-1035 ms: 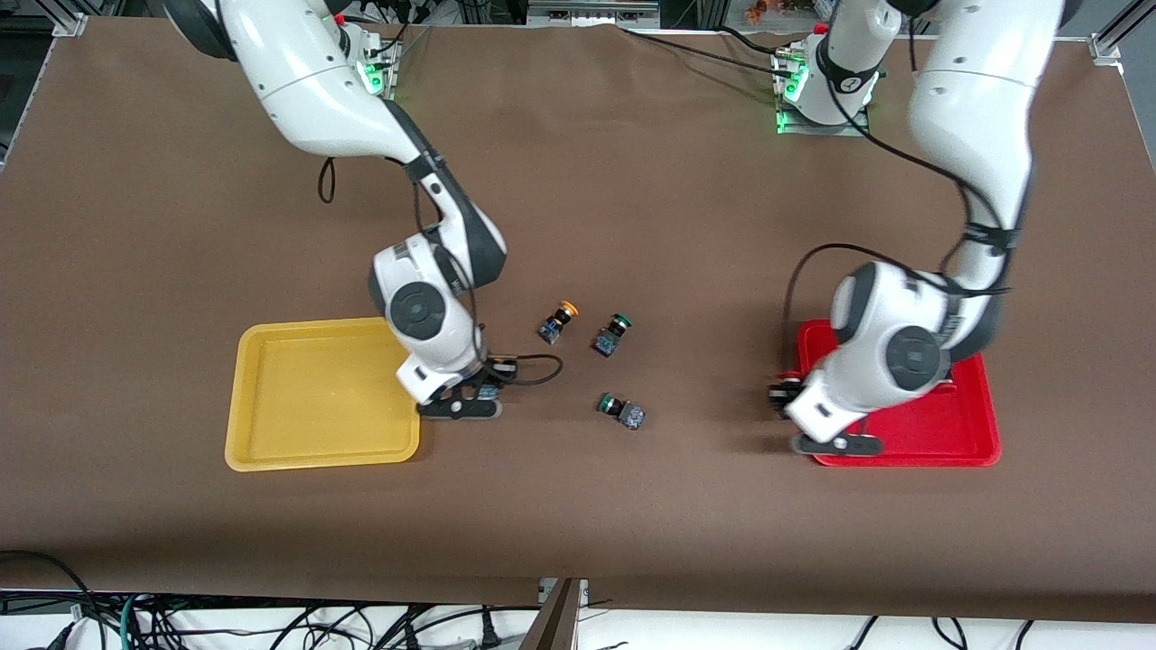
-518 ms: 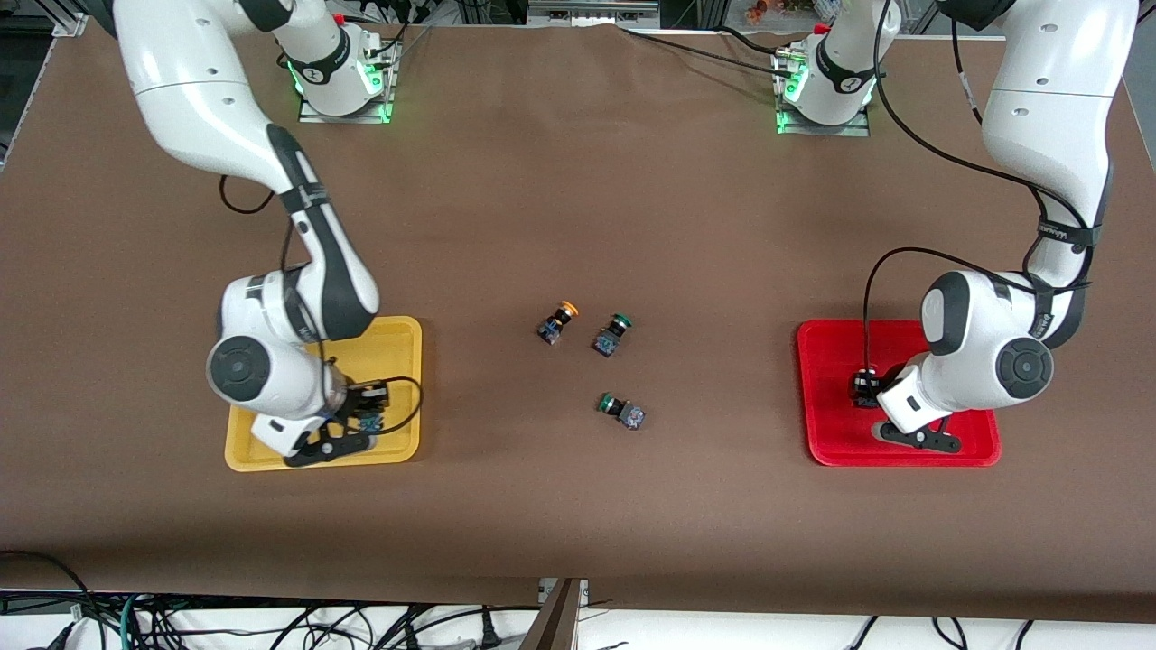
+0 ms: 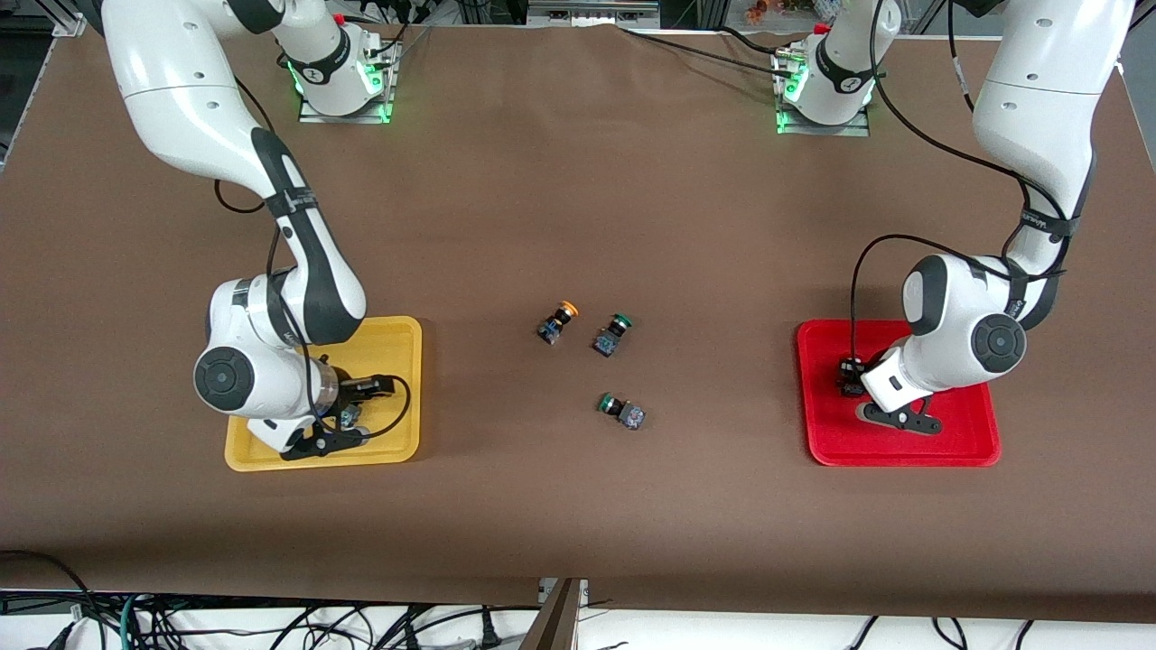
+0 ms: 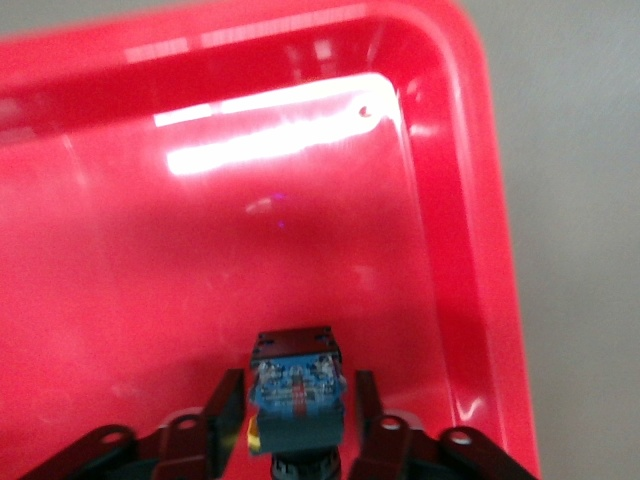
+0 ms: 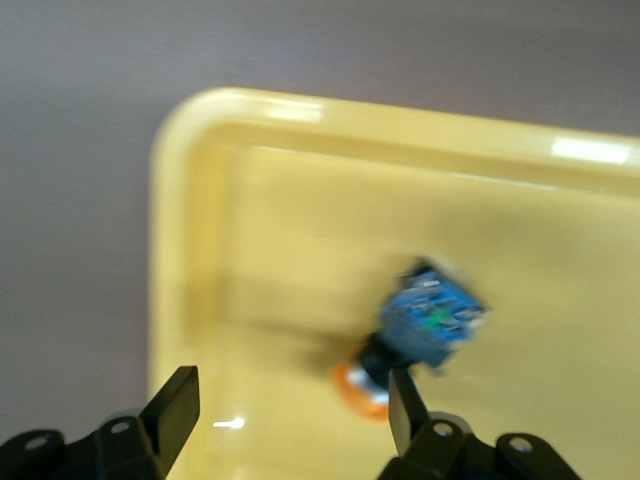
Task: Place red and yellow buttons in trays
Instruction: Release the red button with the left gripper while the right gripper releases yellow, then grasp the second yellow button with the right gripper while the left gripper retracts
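My right gripper (image 3: pixel 359 402) is open low over the yellow tray (image 3: pixel 393 341). In the right wrist view its fingers (image 5: pixel 292 392) are wide apart, and a yellow-orange-capped button (image 5: pixel 425 325) lies loose in the tray (image 5: pixel 190 210). My left gripper (image 3: pixel 851 379) is low in the red tray (image 3: pixel 824 438). In the left wrist view a dark button (image 4: pixel 295 362) sits between the fingers (image 4: pixel 297 402) with a small gap on each side, and its cap is hidden. A second yellow-orange button (image 3: pixel 557 322) lies mid-table.
Two green-capped buttons lie mid-table: one (image 3: pixel 611 335) beside the yellow-orange button, the other (image 3: pixel 621 410) nearer the front camera. Both arms' grippers hang over their trays.
The right arm moved from the tray's edge to over the yellow tray and let its button go. The left arm moved farther into the red tray with its button.
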